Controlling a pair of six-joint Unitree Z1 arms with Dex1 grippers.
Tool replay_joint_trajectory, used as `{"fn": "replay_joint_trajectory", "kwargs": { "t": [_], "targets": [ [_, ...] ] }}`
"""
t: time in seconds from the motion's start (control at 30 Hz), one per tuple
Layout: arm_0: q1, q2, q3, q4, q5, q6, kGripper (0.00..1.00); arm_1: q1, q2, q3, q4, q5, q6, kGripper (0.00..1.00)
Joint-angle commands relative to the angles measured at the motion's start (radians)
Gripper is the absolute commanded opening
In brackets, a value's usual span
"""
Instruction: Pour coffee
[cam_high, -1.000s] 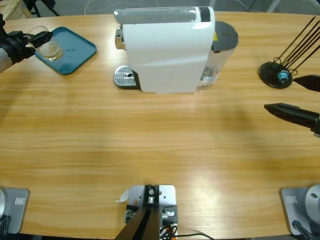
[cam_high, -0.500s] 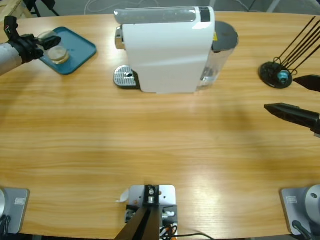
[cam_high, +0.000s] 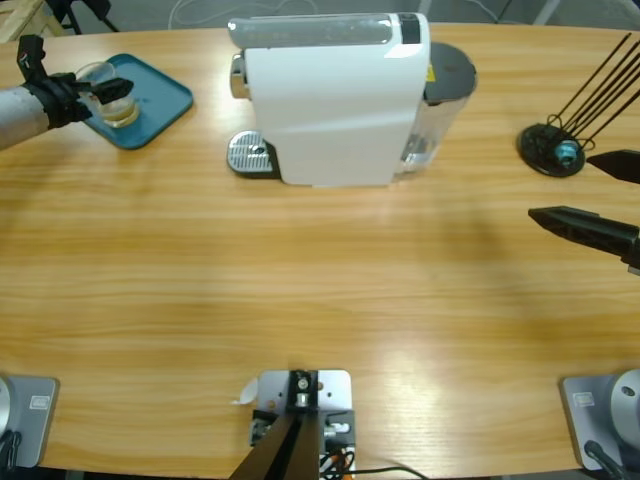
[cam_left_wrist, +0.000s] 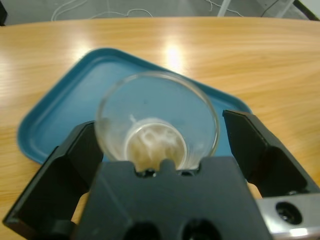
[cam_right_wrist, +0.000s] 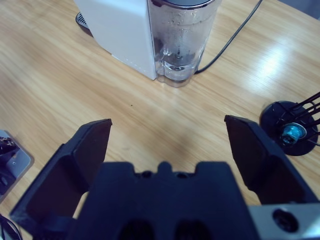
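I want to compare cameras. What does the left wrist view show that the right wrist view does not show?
Only the left wrist view shows the clear glass with a little coffee in it, between the open jaws of the left pincer, over the blue tray. Only the right wrist view shows the white coffee machine, its water tank, the black stand and the open right pincer. Both show the wooden table.

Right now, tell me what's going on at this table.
The left hand is at the far left of the table with a small clear glass between its open jaws, over the blue tray. A shallow layer of pale coffee sits in the glass. The white coffee machine stands at the back middle. The right hand hangs open and empty over bare table near the black capsule rack.
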Motion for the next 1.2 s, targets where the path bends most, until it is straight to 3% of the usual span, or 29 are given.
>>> {"fn": "replay_joint_trajectory", "kwargs": {
  "t": [0.03, 0.17, 0.27, 0.43, 0.6, 0.83, 1.2],
  "targets": [
    [0.011, -0.165, -0.042, 0.207, 0.087, 0.014, 0.996, 0.013, -0.006, 0.040, -0.006, -0.010, 0.008, 1.000],
    [0.004, -0.315, -0.082, 0.383, 0.088, 0.014, 0.996, 0.012, -0.008, 0.040, -0.006, -0.010, 0.008, 1.000],
    [-0.058, -0.458, -0.118, 0.569, 0.087, 0.015, 0.996, 0.013, -0.005, 0.040, -0.006, -0.010, 0.008, 1.000],
    [-0.332, -0.704, -0.158, 0.916, 0.084, 0.021, 0.996, 0.013, 0.000, 0.038, -0.007, -0.007, 0.007, 1.000],
    [-0.531, -0.860, -0.144, 1.073, 0.084, 0.020, 0.996, 0.013, 0.009, 0.038, -0.007, -0.005, 0.005, 1.000],
    [-0.625, -0.914, -0.039, 1.147, 0.079, 0.046, 0.996, 0.013, 0.037, 0.035, -0.010, 0.005, -0.002, 1.000],
    [-0.661, -0.939, 0.065, 1.039, 0.055, 0.044, 1.000, 0.013, 0.059, 0.037, -0.021, 0.008, -0.002, 1.000]
  ]
}}
